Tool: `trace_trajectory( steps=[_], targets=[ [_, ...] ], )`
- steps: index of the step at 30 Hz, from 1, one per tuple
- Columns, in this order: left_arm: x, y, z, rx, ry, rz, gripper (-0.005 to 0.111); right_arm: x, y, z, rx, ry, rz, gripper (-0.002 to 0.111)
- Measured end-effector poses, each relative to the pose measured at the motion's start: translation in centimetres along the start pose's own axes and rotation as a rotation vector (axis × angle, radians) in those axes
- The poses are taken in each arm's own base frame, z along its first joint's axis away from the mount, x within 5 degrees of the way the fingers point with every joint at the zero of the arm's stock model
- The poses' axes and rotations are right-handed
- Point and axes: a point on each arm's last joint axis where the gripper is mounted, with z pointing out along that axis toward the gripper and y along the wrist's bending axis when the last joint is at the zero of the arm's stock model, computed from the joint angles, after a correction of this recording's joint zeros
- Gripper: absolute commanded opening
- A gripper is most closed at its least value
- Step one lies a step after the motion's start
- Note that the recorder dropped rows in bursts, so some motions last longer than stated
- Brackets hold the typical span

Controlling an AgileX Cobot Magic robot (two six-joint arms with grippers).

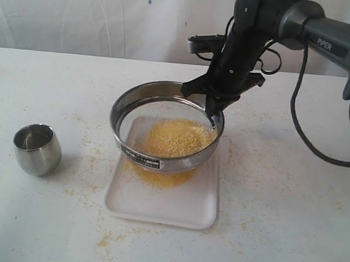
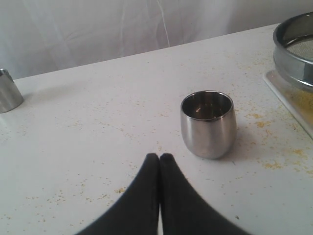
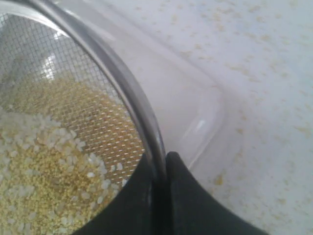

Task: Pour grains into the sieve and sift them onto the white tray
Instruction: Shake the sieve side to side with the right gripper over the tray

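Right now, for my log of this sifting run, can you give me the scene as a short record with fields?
sieve: over the white tray, rim pinched by the right claw
grains: heap in the sieve; some on the tray beneath; strays on the table
steel cup: upright on the table, apart from the tray, looks empty
left claw: shut, holding nothing, near the cup

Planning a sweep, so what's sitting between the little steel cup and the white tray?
Nothing solid: only bare table flecked with spilled grains between cup and tray, per the exterior view.
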Motion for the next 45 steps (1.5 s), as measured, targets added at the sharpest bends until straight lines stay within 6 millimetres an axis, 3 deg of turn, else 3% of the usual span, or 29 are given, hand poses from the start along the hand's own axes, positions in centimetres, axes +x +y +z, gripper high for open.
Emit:
trace_trajectory(
  steps=[2, 5, 9, 14, 19, 23, 28, 33, 37, 42, 45],
  targets=[
    [0.0, 0.0, 0.0, 0.000, 0.000, 0.000, 0.000, 0.0, -0.7, -0.1, -0.023, -0.008, -0.024, 0.000],
    [0.0, 0.0, 0.0, 0.000, 0.000, 0.000, 0.000, 0.1, 0.0, -0.1, -0.066, -0.004, -0.134, 0.000],
    [0.0, 0.0, 0.0, 0.000, 0.000, 0.000, 0.000, -0.2, -0.3, 0.0, -0.012, -0.024, -0.005, 0.000],
    [0.0, 0.0, 0.0, 0.000, 0.000, 0.000, 0.000, -0.1, 0.4, -0.1, -0.107, -0.023, -0.160, 0.000],
    [0.0, 0.0, 0.0, 0.000, 0.000, 0.000, 0.000, -0.2, 0.6, 0.2, -0.054, -0.021, 0.005, 0.000],
    [0.0, 0.0, 0.0, 0.000, 0.000, 0.000, 0.000, -0.2, 1.3, 0.3, -0.168, -0.042, -0.149, 0.000],
    [0.0, 0.0, 0.0, 0.000, 0.000, 0.000, 0.000, -0.1, 1.1, 0.8, -0.043, -0.001, 0.008, 0.000],
    [0.0, 0.0, 0.0, 0.000, 0.000, 0.000, 0.000, 0.2, 1.3, 1.0, -0.061, 0.020, -0.171, 0.000],
    [0.0, 0.0, 0.0, 0.000, 0.000, 0.000, 0.000, 0.1, 1.0, 1.3, 0.045, 0.023, -0.026, 0.000],
    [0.0, 0.0, 0.0, 0.000, 0.000, 0.000, 0.000, 0.3, 1.4, 1.0, -0.049, 0.026, -0.201, 0.000],
    [0.0, 0.0, 0.0, 0.000, 0.000, 0.000, 0.000, 0.3, 1.6, 1.0, 0.000, 0.032, -0.062, 0.000]
  ],
)
